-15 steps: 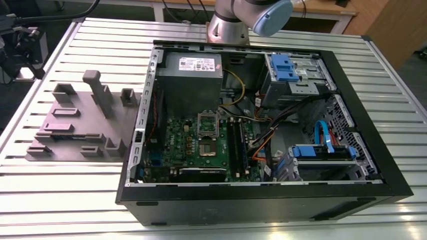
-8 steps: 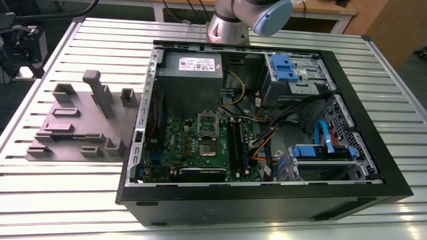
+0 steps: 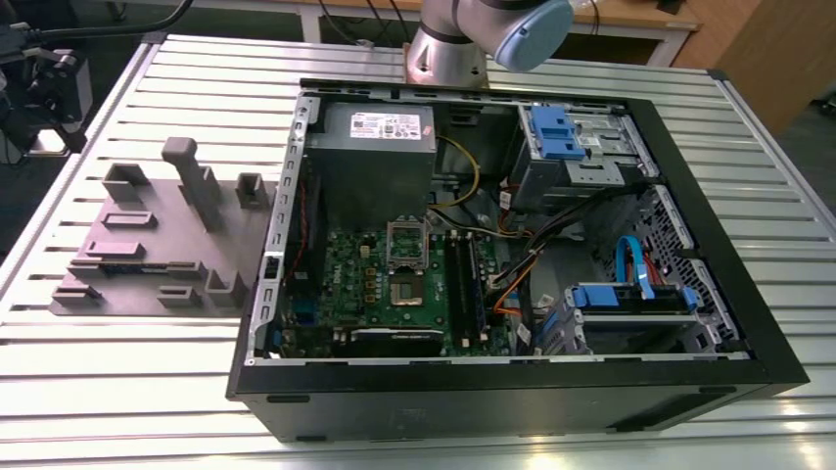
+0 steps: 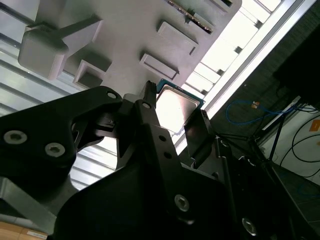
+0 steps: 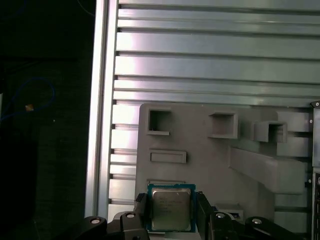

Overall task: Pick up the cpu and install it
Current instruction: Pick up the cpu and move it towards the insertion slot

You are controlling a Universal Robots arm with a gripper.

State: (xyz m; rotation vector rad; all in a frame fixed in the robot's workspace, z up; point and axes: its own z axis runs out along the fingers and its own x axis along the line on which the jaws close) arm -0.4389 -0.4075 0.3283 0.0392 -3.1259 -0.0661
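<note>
First wrist view: the pincer (image 5: 171, 214) is clamped on the cpu (image 5: 171, 207), one dark finger (image 5: 141, 210) pressed against each of two opposite edges. The chip's shiny silver-grey top faces the camera, ringed by a thin blue-green rim. It sits in front of the mauve-grey tray (image 5: 210, 170), near the tray edge that borders the bare ribbed table (image 5: 200, 55). A shallow rectangular pocket (image 5: 168, 157) of the tray lies just beside it. How far the chip stands off the tray's surface cannot be told.

In the second wrist view the same grip shows from an angle. The cpu (image 4: 175, 105) is pinched in the pincer (image 4: 172, 114), with the tray (image 4: 125, 30) and its raised blocks behind.

In the exterior view the tray (image 3: 131, 255) lies on the table (image 3: 157, 362), just beside the open computer case (image 3: 523, 377). Inside the case, on the side nearer the tray, the green motherboard carries the rectangular metal socket frame (image 3: 405, 284) with its dark centre. The grey power-supply box (image 3: 376, 147) sits beyond that. The arm's base (image 3: 451, 49) stands behind the case, well apart from the tray.
</note>
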